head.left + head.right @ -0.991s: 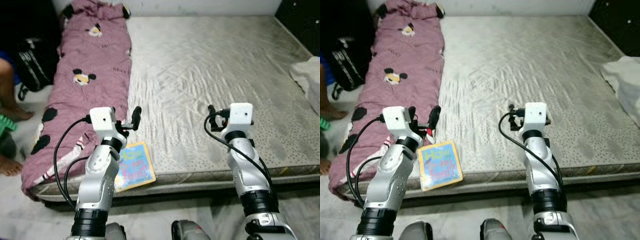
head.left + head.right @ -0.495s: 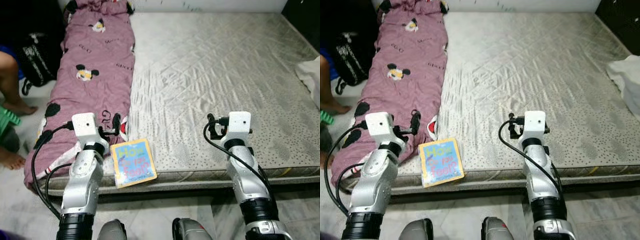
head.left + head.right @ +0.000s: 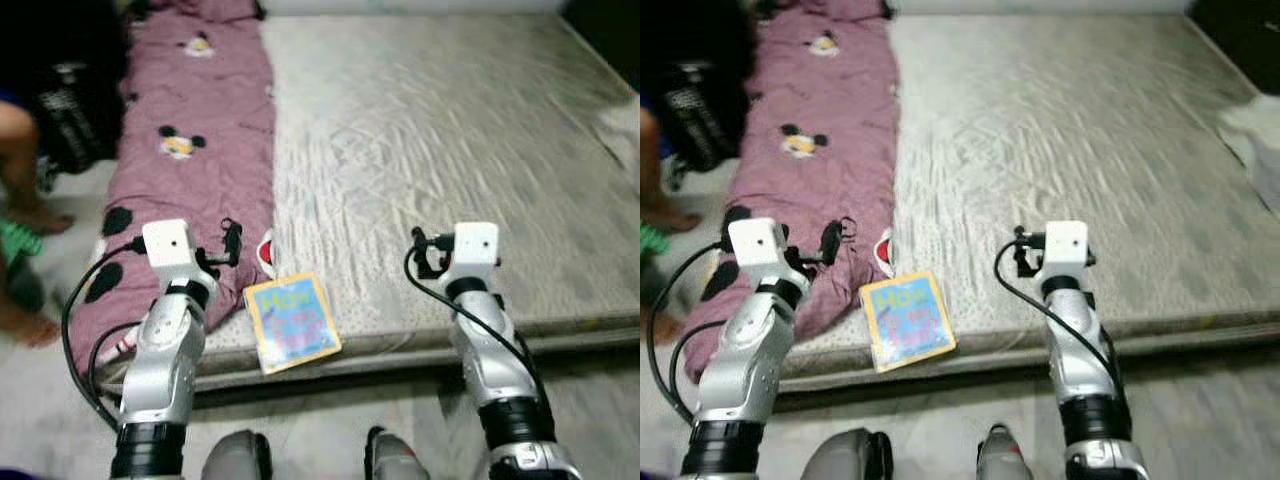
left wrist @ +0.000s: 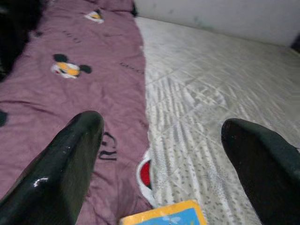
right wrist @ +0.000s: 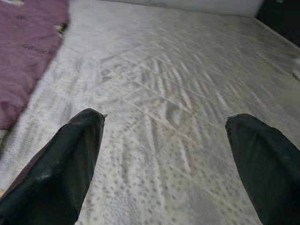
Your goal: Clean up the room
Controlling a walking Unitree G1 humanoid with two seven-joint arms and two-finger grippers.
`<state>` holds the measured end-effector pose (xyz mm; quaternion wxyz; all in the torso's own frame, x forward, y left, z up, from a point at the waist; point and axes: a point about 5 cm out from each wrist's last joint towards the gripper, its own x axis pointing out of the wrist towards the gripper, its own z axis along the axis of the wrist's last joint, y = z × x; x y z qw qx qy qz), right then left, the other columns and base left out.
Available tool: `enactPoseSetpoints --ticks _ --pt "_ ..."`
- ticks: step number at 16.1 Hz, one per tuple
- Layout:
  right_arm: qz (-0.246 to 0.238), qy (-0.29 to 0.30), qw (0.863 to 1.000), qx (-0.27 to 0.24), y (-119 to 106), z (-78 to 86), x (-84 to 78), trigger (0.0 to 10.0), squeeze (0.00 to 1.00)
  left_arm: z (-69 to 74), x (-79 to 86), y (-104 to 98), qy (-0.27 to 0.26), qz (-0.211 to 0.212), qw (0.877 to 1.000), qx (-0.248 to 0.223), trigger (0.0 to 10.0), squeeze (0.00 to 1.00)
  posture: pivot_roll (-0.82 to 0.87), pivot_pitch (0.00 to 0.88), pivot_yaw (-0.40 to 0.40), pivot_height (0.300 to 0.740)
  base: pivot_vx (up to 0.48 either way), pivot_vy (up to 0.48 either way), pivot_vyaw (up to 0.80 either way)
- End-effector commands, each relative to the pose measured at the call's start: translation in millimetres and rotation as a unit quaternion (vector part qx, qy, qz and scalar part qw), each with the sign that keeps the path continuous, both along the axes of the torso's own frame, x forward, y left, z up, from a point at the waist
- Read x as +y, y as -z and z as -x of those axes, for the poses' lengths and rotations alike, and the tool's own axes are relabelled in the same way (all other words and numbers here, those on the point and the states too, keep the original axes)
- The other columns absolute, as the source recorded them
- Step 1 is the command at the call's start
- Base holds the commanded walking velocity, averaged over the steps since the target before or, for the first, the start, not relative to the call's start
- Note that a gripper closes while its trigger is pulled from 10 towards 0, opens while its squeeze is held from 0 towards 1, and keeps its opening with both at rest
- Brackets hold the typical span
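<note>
A: Left gripper, condition?
B: Fingers spread wide, holding nothing; poised over the purple blanket beside the book, likely to line up for a pick.

A: Book, location?
B: Blue and yellow cover, flat on the front edge of the mattress, just beside the purple blanket. Probably the first item to tidy.

A: Right gripper?
B: Also spread, empty, over bare mattress well apart from the book; apparently in reserve.

A: Other entries?
B: White cloth and a black bag at opposite sides of the mattress.
</note>
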<state>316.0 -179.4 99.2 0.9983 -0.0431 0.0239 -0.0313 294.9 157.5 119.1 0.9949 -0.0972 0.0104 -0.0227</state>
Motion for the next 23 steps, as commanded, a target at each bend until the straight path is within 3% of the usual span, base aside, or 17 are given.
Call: enactPoseSetpoints --ticks 1,12,23 --pt "0.001 0.005 1.0 0.0 -1 1.6 -3.3 10.0 0.0 0.9 -2.7 0 0.006 -0.001 1.0 -0.002 10.0 0.0 -0.03 0.215 0.008 0.74 0.0 0.0 0.0" --pt "0.004 0.002 1.0 -0.001 -3 -0.1 -3.4 10.0 0.0 -0.3 -5.7 -1 0.006 0.0 1.0 -0.005 10.0 0.0 -0.03 0.215 0.001 0.74 0.0 0.0 0.0" --pt "-0.008 -0.03 1.0 -0.004 0 12.2 4.4 10.0 0.0 5.3 0.0 4 -0.011 -0.012 1.0 0.009 10.0 0.0 -0.03 0.258 -0.001 0.74 0.0 0.0 0.0"
